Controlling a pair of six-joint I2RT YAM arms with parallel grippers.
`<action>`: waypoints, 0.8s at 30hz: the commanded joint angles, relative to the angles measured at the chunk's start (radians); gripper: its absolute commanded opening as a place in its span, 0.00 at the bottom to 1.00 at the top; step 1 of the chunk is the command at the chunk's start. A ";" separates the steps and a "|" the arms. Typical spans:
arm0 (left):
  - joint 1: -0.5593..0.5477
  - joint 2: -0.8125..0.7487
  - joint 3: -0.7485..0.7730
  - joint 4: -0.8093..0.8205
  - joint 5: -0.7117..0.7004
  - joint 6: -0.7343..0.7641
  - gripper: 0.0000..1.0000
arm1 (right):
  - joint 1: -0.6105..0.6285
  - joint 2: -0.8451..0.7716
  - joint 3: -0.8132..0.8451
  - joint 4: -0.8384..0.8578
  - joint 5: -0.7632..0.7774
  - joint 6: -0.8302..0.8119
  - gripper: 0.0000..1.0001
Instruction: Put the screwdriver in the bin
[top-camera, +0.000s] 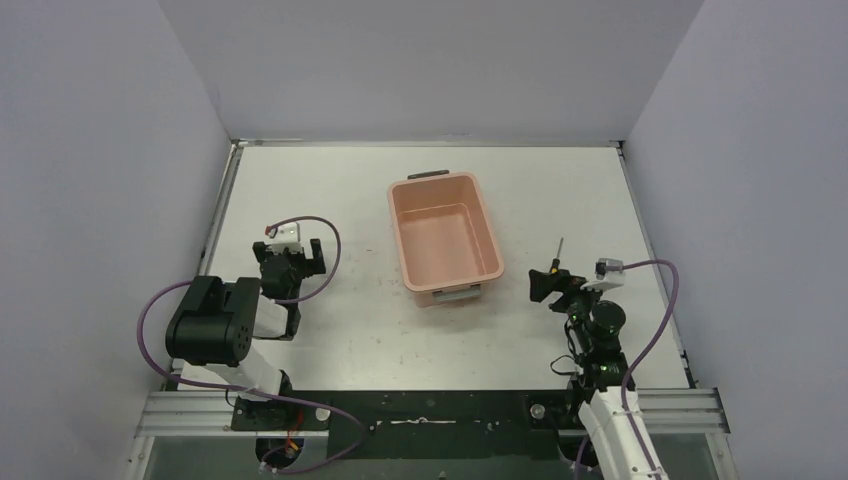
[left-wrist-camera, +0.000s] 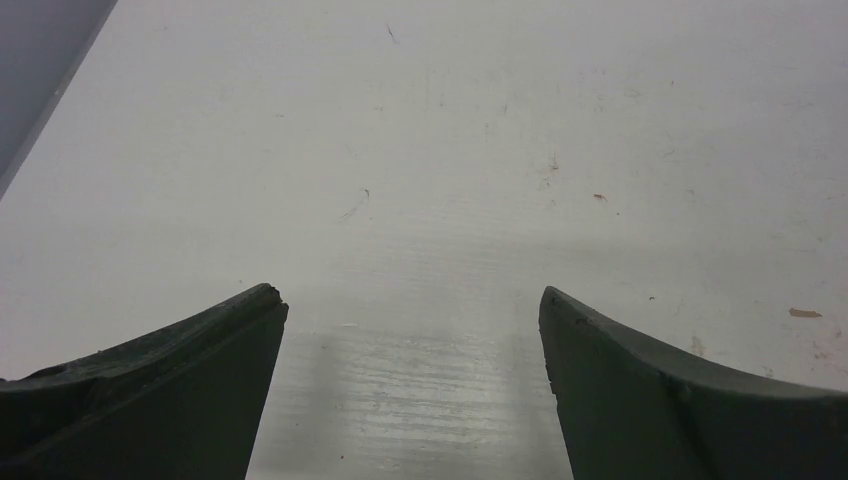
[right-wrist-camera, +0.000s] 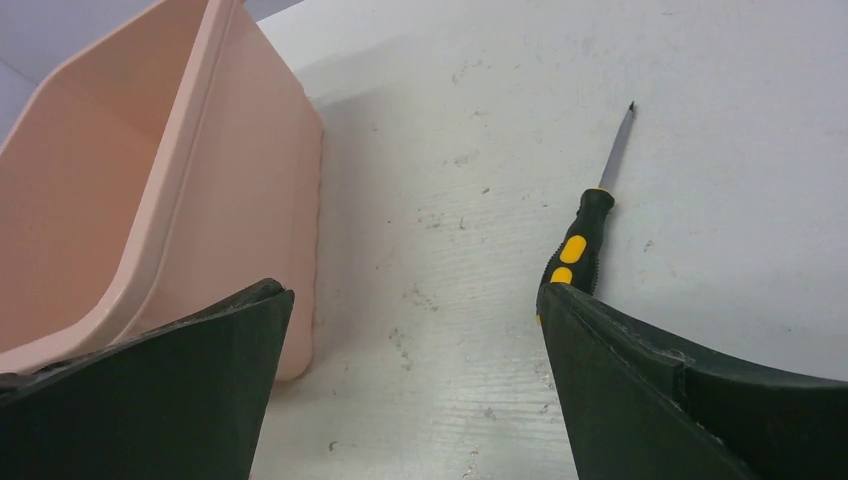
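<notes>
The salmon-pink bin (top-camera: 445, 240) stands empty in the middle of the table, with its dark handle on the far short end. In the right wrist view the bin's outer wall (right-wrist-camera: 240, 180) is at the left. The screwdriver (top-camera: 558, 256) lies flat on the table right of the bin, tip pointing away. In the right wrist view the screwdriver (right-wrist-camera: 583, 235) lies just beyond my right finger, which hides its handle end. My right gripper (top-camera: 548, 284) (right-wrist-camera: 413, 300) is open and empty, low over the table between bin and screwdriver. My left gripper (top-camera: 292, 258) (left-wrist-camera: 413, 300) is open and empty left of the bin.
Grey walls close the table (top-camera: 330, 190) at the left, back and right. A metal rail (top-camera: 430, 405) runs along the near edge by the arm bases. Purple cables (top-camera: 660, 300) loop from both wrists.
</notes>
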 joint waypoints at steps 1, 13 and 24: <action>0.002 -0.004 0.013 0.053 0.003 -0.006 0.97 | 0.000 0.073 0.185 -0.062 0.137 -0.012 1.00; 0.002 -0.004 0.013 0.054 0.004 -0.006 0.97 | -0.012 0.844 0.953 -0.738 0.357 -0.071 1.00; 0.002 -0.004 0.013 0.054 0.003 -0.006 0.97 | -0.012 1.244 0.996 -0.737 0.194 -0.123 0.91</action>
